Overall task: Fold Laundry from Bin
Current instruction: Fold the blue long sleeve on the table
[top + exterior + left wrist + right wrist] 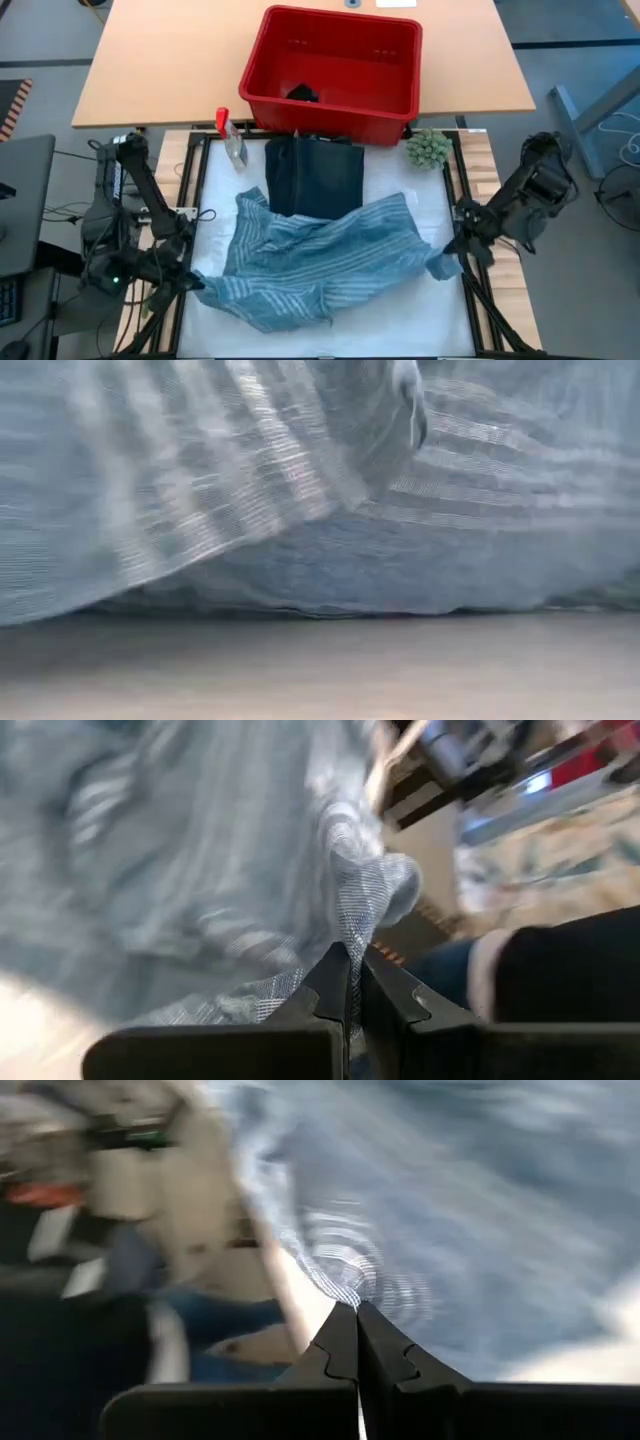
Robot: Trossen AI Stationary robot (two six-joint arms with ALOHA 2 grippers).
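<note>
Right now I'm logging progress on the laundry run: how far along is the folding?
Done: a dark navy garment lies folded by the red bin. In hand: the left gripper and right gripper each pinch an edge of the striped light blue garment, spread but rumpled, not yet folded. Left: a dark item remains in the bin.

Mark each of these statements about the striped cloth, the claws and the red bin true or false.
1. The left claw is shut on the striped cloth. True.
2. The right claw hangs open above the bin. False: it is shut on the striped cloth's edge.
3. A dark folded garment lies between bin and striped cloth. True.
4. The bin is empty. False: a dark item remains inside.
</note>
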